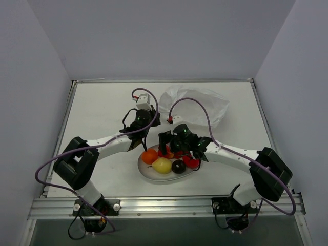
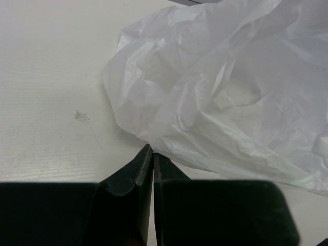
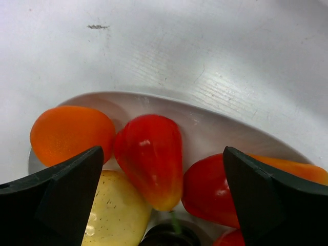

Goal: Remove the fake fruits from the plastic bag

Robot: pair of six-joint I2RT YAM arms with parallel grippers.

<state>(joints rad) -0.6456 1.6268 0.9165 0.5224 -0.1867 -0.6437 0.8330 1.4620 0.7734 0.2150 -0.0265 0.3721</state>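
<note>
My right pincer [image 3: 161,151] hangs over the white oval plate [image 3: 169,105], its fingers spread wide and holding nothing, with the red-orange elongated fruit [image 3: 148,159] directly between them. Around it lie the orange [image 3: 69,133], the yellow pear-like one [image 3: 115,218], a red round fruit [image 3: 210,192] and the dark plum [image 3: 166,237], all touching or crowded together on the plate.

My left pincer [image 2: 152,154] is pressed together with a bit of thin film in it. Its tip sits right at the near edge of the plastic bag [image 2: 230,102], which hangs crumpled over the table [image 2: 51,77] beyond the plate.

The fruits look like hollow moulded plastic, which I judge to be light, hard and glossy. They would squirt out of a pinch near a tapered end, so each is best taken across its widest part.

The bag is thin, limp film that will slide and lift with any tug. A raised fold near its rim is the place to pinch. No colour shows through it, so I judge it emptied, though its folds could hide a small fruit.
</note>
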